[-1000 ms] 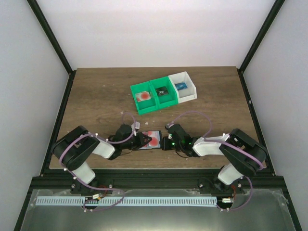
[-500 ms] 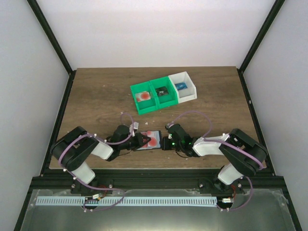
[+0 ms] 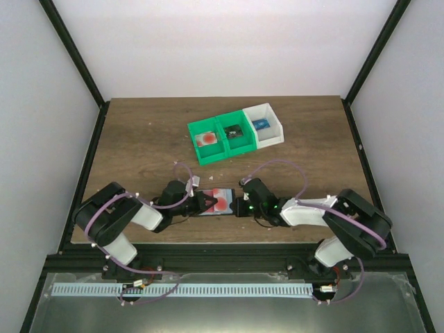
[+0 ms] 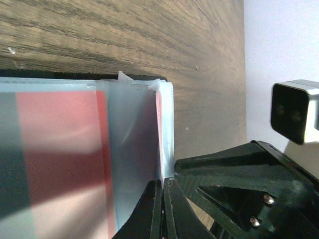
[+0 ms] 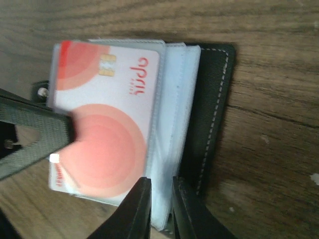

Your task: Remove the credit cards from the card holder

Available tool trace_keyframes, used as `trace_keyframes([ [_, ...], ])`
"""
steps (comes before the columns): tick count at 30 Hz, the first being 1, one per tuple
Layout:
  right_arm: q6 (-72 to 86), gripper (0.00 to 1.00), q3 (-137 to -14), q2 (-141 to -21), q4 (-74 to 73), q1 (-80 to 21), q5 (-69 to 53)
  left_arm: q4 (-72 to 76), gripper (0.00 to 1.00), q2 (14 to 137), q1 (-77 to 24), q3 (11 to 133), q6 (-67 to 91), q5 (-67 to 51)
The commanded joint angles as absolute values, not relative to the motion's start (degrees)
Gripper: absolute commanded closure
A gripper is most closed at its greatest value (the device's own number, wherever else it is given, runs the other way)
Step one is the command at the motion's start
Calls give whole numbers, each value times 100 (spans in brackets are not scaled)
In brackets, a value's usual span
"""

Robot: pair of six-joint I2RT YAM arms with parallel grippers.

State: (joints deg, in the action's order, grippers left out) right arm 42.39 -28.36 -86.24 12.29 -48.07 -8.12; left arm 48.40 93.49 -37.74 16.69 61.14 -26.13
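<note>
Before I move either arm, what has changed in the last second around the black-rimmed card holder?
Little. The right arm's elbow shifted slightly outward, to the right; the right gripper has opened slightly over the black-rimmed card holder at its clear sleeves. The left gripper stays pinched on a sleeve edge by the red-and-white plastic card. Nothing was grabbed or released; holder, card and the green and white plastic bins kept their places.
</note>
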Motion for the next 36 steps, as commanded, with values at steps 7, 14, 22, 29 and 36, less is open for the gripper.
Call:
trace_keyframes([
  [7,4112,84,-3379,-8449,946,-4829,-1062,5304,100,9598,-3749,1719,6018,-2835],
  [14,4046,87,-3687,-9121,792,-4825,-956,5213,88,9731,-3745,1758,5943,-2868],
  [22,4195,89,-3458,-9240,735,-4830,-846,5138,93,9543,-3735,1722,5905,-2829],
  [29,4210,89,-3378,-9295,793,-4825,-843,5079,96,9417,-3738,1692,5844,-2780],
  [36,4210,90,-3331,-9334,823,-4825,-826,4947,100,9185,-3659,1472,5834,-2548],
])
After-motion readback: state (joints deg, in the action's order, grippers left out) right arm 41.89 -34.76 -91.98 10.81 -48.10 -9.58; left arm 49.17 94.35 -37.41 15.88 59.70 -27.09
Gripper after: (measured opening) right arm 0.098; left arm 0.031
